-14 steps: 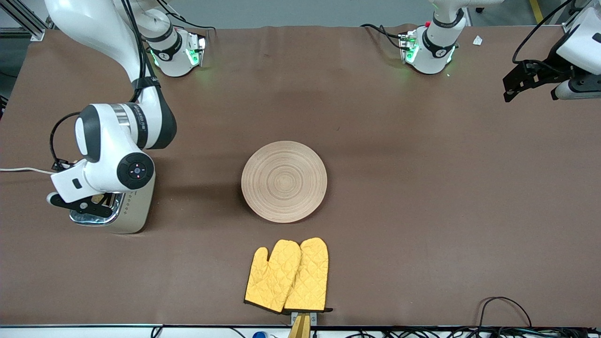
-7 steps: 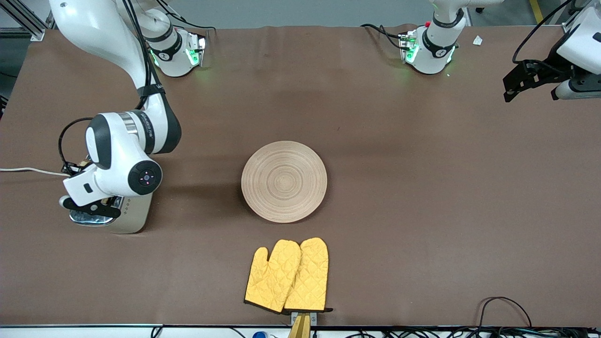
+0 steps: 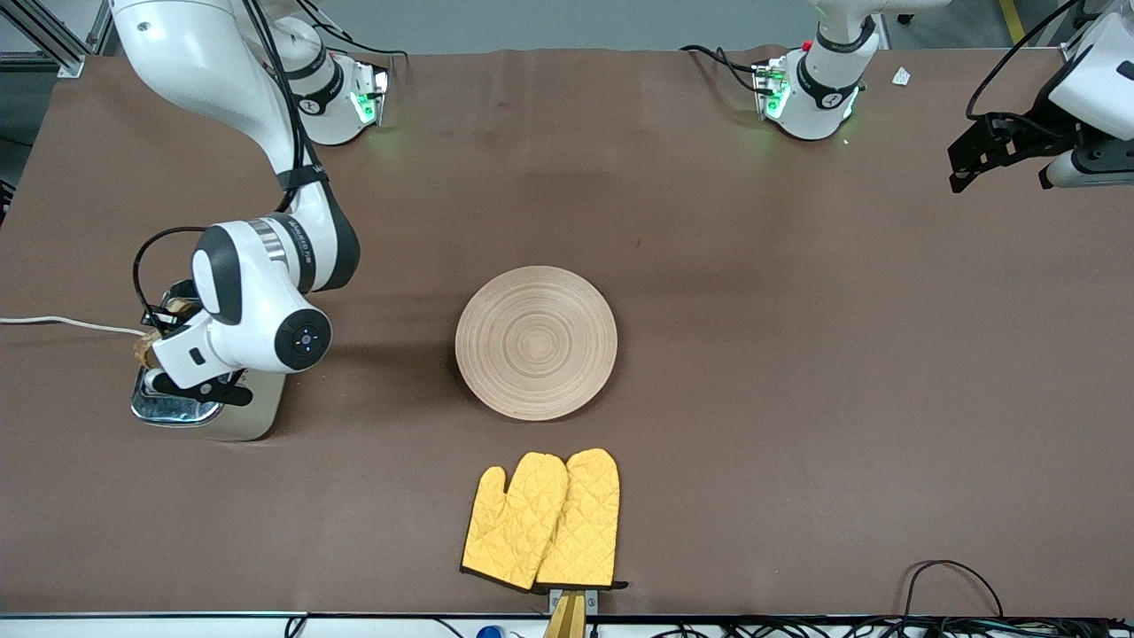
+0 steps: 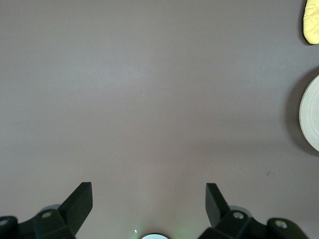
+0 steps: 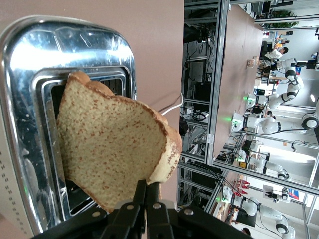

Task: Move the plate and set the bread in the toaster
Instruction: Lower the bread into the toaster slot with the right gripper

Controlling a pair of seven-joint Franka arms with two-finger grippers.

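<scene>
- Since a second ago the right arm's wrist has shifted toward the plate's side of the toaster and come down a little, so more of the chrome top now shows; the plate and mitts lie where they were.
- Bread (image 5: pixel 112 144): pinched by one corner between the right gripper's (image 5: pixel 146 191) closed fingers, held tilted over the toaster's open slot. The wrist view does not settle whether its lower edge has entered the slot.
- In the front view only a brown bit of the bread (image 3: pixel 145 346) peeks out past the right arm's wrist.
- Toaster (image 3: pixel 229 415): stands at the right arm's end of the table, its white cord (image 3: pixel 62 323) trailing off the table edge.
- Plate (image 3: pixel 536 343): rests flat near the middle of the table, well apart from the toaster, with nothing on it.
- Yellow oven mitts (image 3: pixel 542 521): a pair lying side by side, nearer the front camera than the plate.
- Left gripper (image 4: pixel 148 201): waits up in the air over the left arm's end of the table, fingers spread wide, holding nothing.
</scene>
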